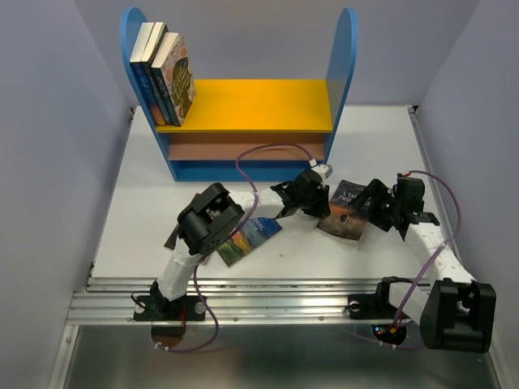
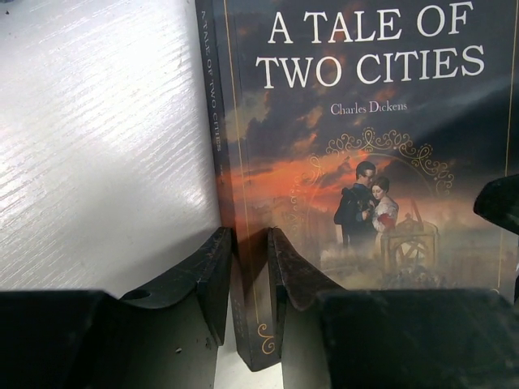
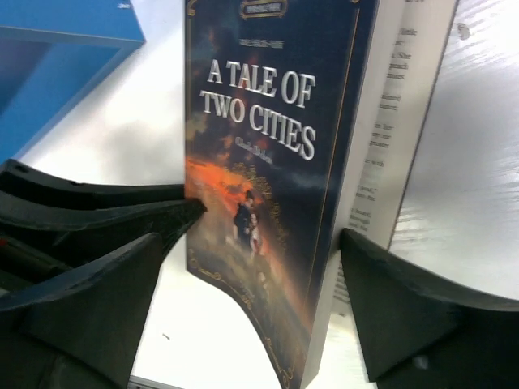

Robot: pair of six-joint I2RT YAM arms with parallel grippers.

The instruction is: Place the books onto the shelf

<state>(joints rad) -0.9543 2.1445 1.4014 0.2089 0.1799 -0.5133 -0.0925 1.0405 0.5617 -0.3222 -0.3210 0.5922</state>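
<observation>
A Tale of Two Cities (image 1: 347, 209) sits on the desk (image 1: 146, 186) before the shelf (image 1: 259, 101), spine pinched by the left fingers (image 2: 212, 279), right fingers (image 3: 389, 316) spread wide around it gripping nothing; a few books (image 1: 166, 73) stand shelved, while this and at least one more book (image 1: 251, 235) remain.

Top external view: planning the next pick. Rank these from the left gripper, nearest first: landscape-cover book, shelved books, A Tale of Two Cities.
1. A Tale of Two Cities, gripped by the left gripper.
2. Landscape-cover book, lying flat, to its left.
3. Shelved books, standing far back, left.
</observation>
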